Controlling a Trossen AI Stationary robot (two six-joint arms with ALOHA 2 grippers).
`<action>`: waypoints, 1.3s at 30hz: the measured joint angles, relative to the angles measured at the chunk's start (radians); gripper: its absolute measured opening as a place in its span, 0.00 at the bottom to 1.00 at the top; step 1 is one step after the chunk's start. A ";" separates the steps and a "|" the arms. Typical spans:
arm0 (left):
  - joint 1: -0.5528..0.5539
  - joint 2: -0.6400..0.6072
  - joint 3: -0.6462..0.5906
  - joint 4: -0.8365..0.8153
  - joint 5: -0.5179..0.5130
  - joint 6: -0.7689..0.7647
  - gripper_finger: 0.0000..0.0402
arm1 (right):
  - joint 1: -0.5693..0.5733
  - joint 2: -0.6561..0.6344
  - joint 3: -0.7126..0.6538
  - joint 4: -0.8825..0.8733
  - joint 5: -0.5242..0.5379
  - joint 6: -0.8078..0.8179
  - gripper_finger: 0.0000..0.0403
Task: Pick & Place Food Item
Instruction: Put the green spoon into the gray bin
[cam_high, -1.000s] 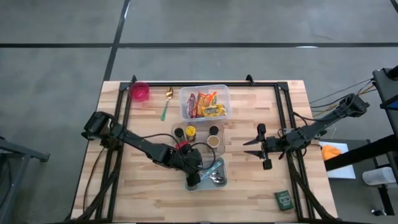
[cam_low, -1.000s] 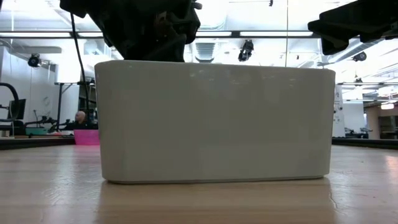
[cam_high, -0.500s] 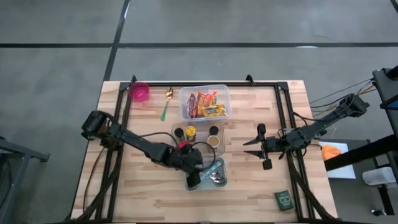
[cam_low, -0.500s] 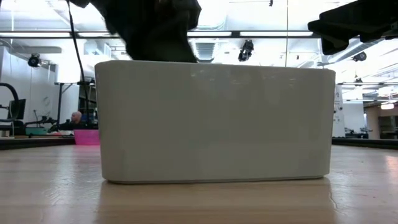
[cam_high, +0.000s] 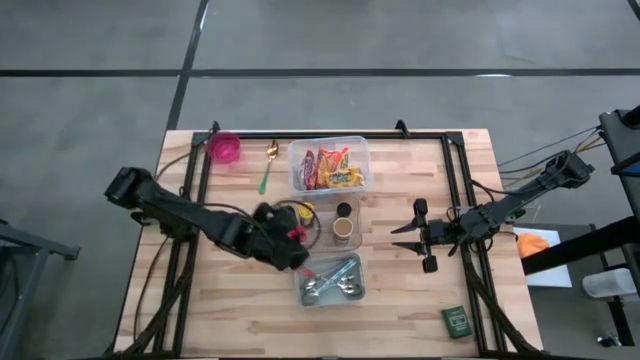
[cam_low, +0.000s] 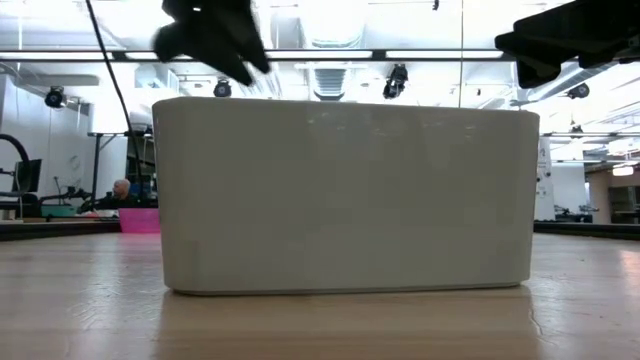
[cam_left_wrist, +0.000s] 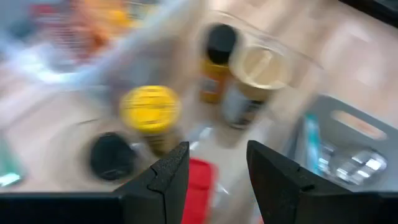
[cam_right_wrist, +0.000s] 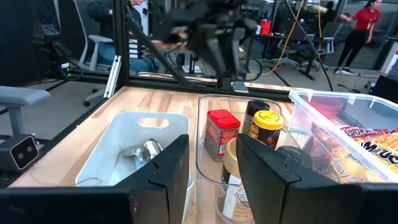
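Observation:
Snack packets (cam_high: 330, 167) lie in a clear tub (cam_high: 362, 150) at the table's far middle. Just in front of it, a clear tray (cam_right_wrist: 208, 165) holds spice jars standing upright: a red one (cam_right_wrist: 221, 133), a yellow-lidded one (cam_left_wrist: 150, 111) and a tan-lidded one (cam_left_wrist: 259, 67). My left gripper (cam_high: 301, 260) hangs open above the tray's near left part with nothing between its fingers; in the left wrist view the red jar shows below the gap. My right gripper (cam_high: 398, 237) waits open at the table's right, pointing level toward the tray.
A grey bin (cam_high: 357, 291) with metal utensils stands at the near middle; it fills the low view (cam_low: 345, 195). A pink cup (cam_high: 225, 148) and a green-handled spoon (cam_high: 267, 166) lie at the far left. A green box (cam_high: 456, 320) sits near right. People show in the room beyond.
My left gripper has risen from the grey bin's near left corner and drawn back toward the table's far left, and now hangs over the clear tray. It has tipped as it rose. The utensils stay in the bin.

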 joint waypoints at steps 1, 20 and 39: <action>0.000 -0.020 0.000 -0.050 -0.025 -0.041 0.40 | 0.000 0.000 0.000 0.000 0.000 0.000 0.32; 0.342 -0.142 -0.081 -0.410 -0.221 -0.272 0.40 | 0.001 0.000 0.000 0.000 0.000 0.000 0.32; 1.023 -0.142 -0.437 0.426 0.288 0.408 0.40 | 0.001 0.000 0.000 0.000 0.000 0.000 0.32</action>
